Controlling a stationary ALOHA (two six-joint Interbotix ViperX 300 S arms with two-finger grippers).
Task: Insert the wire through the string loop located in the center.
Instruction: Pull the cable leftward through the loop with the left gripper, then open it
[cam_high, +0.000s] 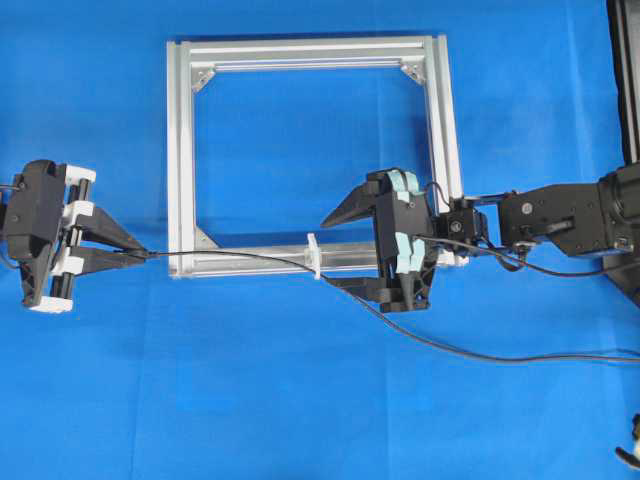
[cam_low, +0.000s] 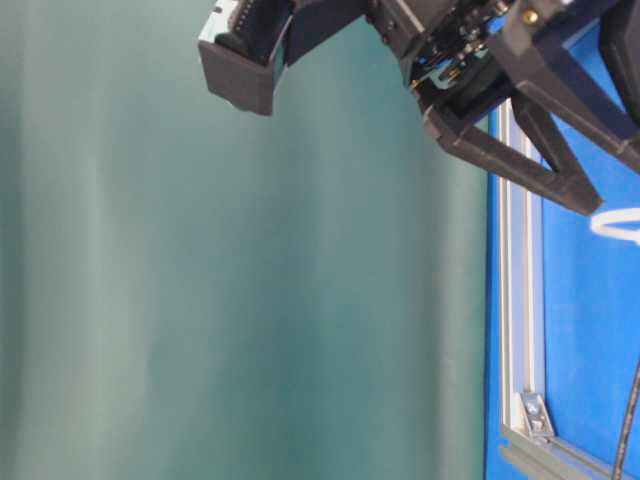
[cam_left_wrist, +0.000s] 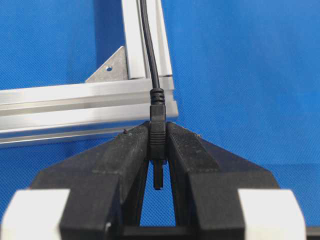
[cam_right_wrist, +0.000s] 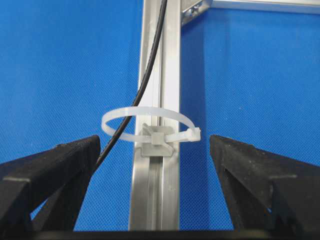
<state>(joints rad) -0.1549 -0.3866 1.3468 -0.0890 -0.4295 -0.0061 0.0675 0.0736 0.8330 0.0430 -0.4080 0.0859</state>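
While one square silver aluminium frame lies on the blue bench, the overhead view shows two arms: the left end effector reaches level from the left edge, the right end effector straddles the frame's near bar. One thin black wire runs through one small white string loop. Left wrist: fingers pinch the wire's plug. Right wrist: fingers stand wide apart, empty, flanking the loop.

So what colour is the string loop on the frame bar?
White; the string loop shows best in the right wrist view, against the silver frame bar.
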